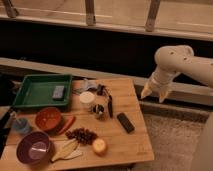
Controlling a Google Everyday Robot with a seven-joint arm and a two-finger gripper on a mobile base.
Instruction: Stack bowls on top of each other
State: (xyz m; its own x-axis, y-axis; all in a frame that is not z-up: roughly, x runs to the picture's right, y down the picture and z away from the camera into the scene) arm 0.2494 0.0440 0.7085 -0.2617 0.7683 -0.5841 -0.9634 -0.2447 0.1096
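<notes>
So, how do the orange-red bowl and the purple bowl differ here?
The orange-red bowl looks slightly smaller than the purple bowl. The orange-red bowl is orange inside, the purple bowl dark purple. The orange-red bowl sits by the green tray; the purple bowl at the front-left corner of the table. Both upright, unstacked. The gripper hangs right of the table.
</notes>
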